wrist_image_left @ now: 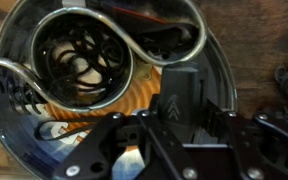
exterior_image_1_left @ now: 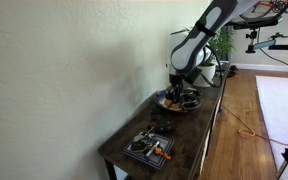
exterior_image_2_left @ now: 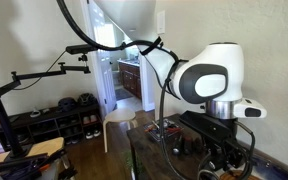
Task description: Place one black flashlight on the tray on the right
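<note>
We see the black gripper (wrist_image_left: 174,122) low over the round, dark, shiny-rimmed metal tray (wrist_image_left: 220,75). Jaws? Partly open, most likely holding something.

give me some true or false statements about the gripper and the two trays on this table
1. The gripper hangs over the round tray. True.
2. The rectangular tray is empty. False: it holds several things, among them an orange piece.
3. The table is white. False: it is dark wood.
4. The round tray has a shiny rim. True, as the wrist view shows.
</note>
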Controlling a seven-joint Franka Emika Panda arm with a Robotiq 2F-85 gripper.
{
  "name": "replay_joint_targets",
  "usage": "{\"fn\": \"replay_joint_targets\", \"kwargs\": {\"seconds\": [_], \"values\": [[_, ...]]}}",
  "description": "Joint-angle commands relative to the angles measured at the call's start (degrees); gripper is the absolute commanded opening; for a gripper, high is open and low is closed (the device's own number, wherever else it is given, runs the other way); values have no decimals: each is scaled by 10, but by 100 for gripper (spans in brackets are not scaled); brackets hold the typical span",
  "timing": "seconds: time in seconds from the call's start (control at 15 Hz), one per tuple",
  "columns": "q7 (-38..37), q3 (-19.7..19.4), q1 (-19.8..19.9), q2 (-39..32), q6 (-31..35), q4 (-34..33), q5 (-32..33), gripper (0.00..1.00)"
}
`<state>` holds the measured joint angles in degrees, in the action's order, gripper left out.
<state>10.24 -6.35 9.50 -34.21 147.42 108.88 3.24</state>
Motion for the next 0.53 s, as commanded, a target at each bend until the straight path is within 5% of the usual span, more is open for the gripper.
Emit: {"fn": "replay_joint_targets", "kwargs": {"seconds": [0.0, 0.47], "values": [[11, 10, 14, -35, -29, -55, -1, 15], [20, 30, 24, -87, -42, -111, -13, 15]]}}
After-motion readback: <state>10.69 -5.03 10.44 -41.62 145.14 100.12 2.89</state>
